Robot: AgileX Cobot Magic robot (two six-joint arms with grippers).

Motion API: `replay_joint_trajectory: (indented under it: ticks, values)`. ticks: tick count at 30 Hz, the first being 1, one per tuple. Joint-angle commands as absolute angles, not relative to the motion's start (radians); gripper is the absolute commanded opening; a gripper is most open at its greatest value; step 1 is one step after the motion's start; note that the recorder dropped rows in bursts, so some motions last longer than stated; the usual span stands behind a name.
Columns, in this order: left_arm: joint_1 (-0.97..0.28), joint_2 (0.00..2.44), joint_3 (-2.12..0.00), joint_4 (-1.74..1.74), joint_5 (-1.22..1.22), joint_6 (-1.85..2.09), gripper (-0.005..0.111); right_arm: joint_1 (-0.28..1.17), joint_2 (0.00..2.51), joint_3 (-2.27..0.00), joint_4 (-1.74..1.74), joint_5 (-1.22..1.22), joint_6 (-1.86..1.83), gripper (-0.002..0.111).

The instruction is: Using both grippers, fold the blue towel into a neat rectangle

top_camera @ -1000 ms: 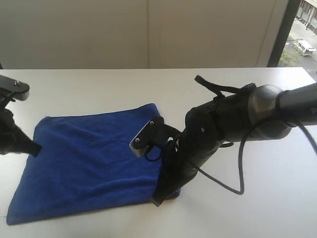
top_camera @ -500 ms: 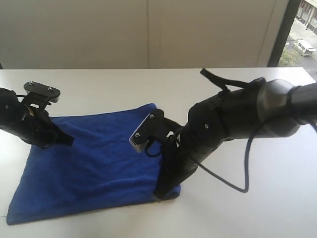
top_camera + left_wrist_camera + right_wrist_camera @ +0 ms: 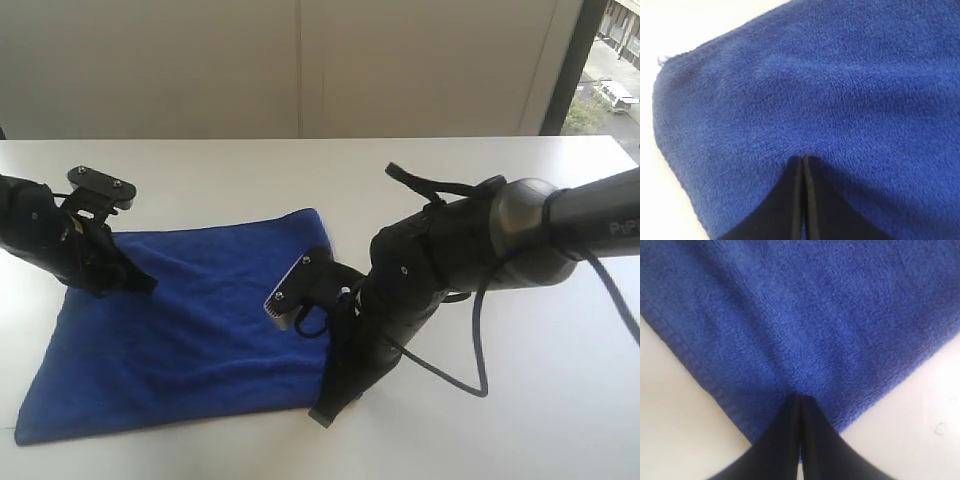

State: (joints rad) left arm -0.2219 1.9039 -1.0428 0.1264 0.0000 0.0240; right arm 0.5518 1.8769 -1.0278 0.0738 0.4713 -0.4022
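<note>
Exterior view, blue towel (image 3: 190, 330) on table (image 3: 540, 400), left gripper (image 3: 143, 286), right gripper (image 3: 322, 414) — both closed

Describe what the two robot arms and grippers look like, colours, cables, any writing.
Both arms are black. The right arm has a rounded bulky joint, a loose black cable, partial white lettering at the picture's edge and a grey ridged plate with screws. The left gripper and right gripper taper to slim black wedges. The left arm carries a flat black screwed bracket.
</note>
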Motion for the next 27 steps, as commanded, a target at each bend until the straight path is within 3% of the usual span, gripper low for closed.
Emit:
replay_joint_trajectory:
  ticks: [1, 9, 14, 20, 27]
  values:
    - [-0.221, 1.82, -1.057, 0.128, 0.13, 0.025, 0.0, 0.547, 1.794, -1.038, 0.068, 0.43, -0.398, 0.0]
    - [-0.221, 1.565, -0.973, 0.079, 0.151, -0.038, 0.0, 0.484, 1.862, -1.22, 0.024, 0.172, -0.385, 0.0]
    - [-0.232, 1.373, -0.75, 0.032, 0.095, -0.098, 0.0, 0.393, 2.03, -1.444, 0.026, 0.219, -0.38, 0.0]
    - [-0.315, 1.192, -0.435, -0.017, -0.156, -0.198, 0.0, 0.344, 2.224, -1.683, 0.026, 0.286, -0.38, 0.0]
    - [-0.351, 1.083, -0.269, -0.017, -0.265, -0.244, 0.0, 0.338, 2.319, -1.784, 0.027, 0.419, -0.384, 0.0]
